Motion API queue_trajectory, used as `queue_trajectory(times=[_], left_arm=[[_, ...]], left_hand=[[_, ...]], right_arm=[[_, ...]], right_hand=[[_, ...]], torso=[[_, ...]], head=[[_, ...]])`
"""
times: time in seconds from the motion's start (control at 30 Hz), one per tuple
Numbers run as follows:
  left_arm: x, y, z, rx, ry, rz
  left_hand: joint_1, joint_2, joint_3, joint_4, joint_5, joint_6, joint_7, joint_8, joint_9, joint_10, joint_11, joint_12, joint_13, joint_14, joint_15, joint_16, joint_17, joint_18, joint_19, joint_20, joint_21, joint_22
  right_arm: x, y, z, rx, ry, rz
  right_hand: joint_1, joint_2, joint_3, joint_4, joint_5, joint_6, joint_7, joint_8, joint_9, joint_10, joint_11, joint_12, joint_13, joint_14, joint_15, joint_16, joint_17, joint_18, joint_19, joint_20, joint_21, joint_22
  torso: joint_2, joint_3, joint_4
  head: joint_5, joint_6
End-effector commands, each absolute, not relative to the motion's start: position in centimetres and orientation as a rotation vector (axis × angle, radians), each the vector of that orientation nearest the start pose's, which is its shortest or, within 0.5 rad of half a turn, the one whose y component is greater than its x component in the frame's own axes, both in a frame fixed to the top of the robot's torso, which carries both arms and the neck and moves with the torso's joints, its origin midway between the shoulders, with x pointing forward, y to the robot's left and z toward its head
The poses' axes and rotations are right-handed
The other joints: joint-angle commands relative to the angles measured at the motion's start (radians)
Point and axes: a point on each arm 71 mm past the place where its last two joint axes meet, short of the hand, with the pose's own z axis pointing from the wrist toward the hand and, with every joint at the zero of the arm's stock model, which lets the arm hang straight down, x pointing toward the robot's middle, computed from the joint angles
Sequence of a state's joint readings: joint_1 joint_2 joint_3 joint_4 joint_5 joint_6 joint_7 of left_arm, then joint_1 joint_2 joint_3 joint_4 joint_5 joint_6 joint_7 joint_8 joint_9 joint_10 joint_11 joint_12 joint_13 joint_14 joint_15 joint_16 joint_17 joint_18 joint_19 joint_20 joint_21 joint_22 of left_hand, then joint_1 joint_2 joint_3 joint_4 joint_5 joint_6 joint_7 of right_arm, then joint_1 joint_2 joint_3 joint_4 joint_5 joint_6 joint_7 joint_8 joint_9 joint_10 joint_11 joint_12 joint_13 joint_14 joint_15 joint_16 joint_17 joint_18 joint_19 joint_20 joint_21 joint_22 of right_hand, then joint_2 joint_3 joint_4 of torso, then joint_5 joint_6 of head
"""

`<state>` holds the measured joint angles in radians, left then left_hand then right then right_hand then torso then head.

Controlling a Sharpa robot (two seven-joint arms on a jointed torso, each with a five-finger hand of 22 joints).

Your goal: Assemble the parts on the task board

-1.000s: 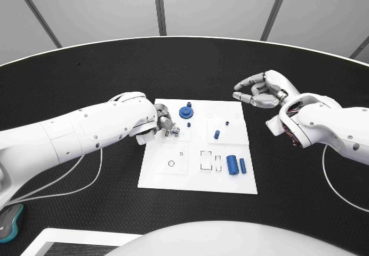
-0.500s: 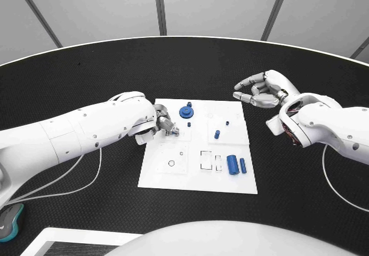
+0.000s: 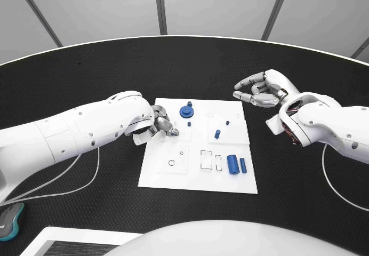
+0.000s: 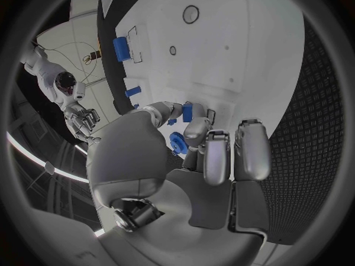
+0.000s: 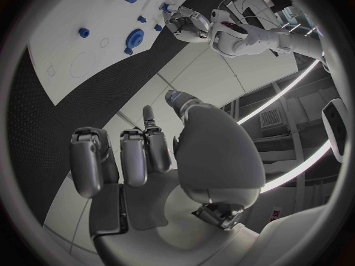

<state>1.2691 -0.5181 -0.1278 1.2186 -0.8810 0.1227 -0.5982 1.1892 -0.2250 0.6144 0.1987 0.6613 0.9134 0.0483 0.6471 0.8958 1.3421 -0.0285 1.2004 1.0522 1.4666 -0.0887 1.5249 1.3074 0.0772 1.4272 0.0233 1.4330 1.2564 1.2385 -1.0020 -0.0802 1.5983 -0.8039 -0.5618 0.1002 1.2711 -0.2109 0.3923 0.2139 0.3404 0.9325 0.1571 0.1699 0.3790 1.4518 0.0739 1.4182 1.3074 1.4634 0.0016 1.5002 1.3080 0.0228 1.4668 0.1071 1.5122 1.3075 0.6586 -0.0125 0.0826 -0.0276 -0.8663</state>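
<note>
- Near edge of the white task board [image 3: 196, 184]: bare black tabletop [image 3: 100, 213] lies in front of it.
- Near right of the board: two blue cylinders [image 3: 237, 164] lie side by side.
- Middle: a small blue peg [image 3: 217, 133] stands on the board.
- Left edge of the board: the left robot hand [image 3: 161, 125] pinches a small blue part [image 4: 188, 111] in its fingertips.
- Far side: a blue round part [image 3: 186, 111] sits on the board.
- Beyond the far right corner, off the board: the right robot hand [image 3: 261, 90] hangs, fingers curled in on nothing.
</note>
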Motion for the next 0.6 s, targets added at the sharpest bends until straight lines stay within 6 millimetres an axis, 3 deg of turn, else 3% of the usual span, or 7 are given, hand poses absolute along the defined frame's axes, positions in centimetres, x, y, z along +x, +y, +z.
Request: queue_trajectory(times=[0.03,0.6], left_arm=[[51.9,14.1,-24.2,-0.305,2.455,-0.4],[52.6,13.6,-23.2,-0.255,2.504,-0.422]], left_hand=[[0.0,0.012,0.143,-0.138,0.001,0.003,-0.002,0.003,0.001,0.0,-0.002,-0.005,-0.002,0.076,0.0,-0.005,0.155,-0.013,0.005,-0.002,0.001,0.002],[-0.002,0.018,0.149,-0.14,-0.008,-0.003,0.0,0.004,0.0,-0.007,0.0,-0.014,-0.014,0.076,0.001,-0.006,0.154,-0.012,0.002,-0.002,-0.001,-0.004]], right_arm=[[47.5,-26.9,-16.3,0.487,1.492,0.9],[47.5,-27.0,-16.4,0.489,1.493,0.897]], right_hand=[[-0.006,0.004,0.001,0.005,0.003,-0.006,-0.001,0.004,0.001,0.003,-0.004,-0.001,0.14,0.075,-0.007,-0.006,0.136,0.005,0.039,-0.007,-0.006,0.13],[-0.006,0.004,0.001,0.005,0.003,-0.006,-0.001,0.004,0.001,0.003,-0.004,-0.001,0.14,0.075,-0.007,-0.006,0.136,0.005,0.039,-0.007,-0.006,0.13]], torso=[[0.001,-0.0004,0.0001],[0.004,0.0,-0.0008]], head=[[0.0,0.003],[-0.007,0.009]])
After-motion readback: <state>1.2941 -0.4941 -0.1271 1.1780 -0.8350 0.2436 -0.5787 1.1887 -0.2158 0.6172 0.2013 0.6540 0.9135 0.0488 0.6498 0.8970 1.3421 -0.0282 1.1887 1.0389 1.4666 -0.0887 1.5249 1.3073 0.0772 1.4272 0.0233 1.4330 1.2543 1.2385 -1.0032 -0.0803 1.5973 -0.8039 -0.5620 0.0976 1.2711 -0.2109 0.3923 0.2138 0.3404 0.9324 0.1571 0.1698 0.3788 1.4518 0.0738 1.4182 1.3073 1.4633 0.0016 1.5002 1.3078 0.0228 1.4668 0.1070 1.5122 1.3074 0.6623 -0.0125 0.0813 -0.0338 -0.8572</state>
